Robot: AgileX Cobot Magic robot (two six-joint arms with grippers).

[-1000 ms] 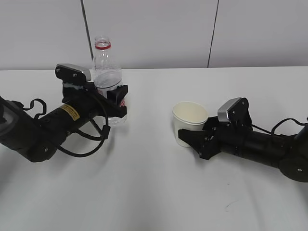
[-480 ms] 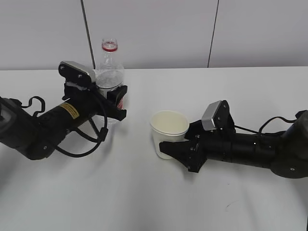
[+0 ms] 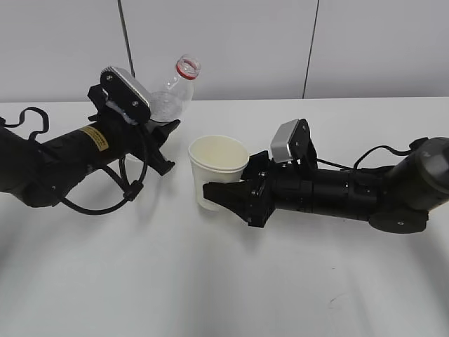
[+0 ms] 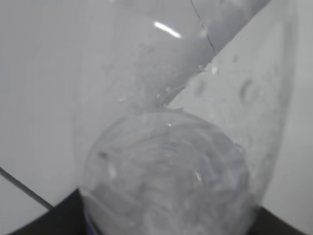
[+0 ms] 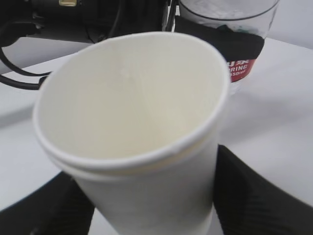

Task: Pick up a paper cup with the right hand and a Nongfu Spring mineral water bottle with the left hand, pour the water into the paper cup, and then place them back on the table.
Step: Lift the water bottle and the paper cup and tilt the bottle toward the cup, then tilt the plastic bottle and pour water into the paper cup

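Left hand around tilted bottle, paper cup just beside.

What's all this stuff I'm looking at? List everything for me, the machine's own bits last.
Cream-white tapered paper cup: one, empty, upright, held near the table's middle.
Clear plastic water bottle with red neck ring: one, uncapped, tilted toward the cup, left of it.
Broad white tabletop: one, under everything.
Pale grey wall panels: behind the table, dark seams between.
Left gripper: one, black, closed around the bottle.
Right gripper: one, black, closed around the cup.
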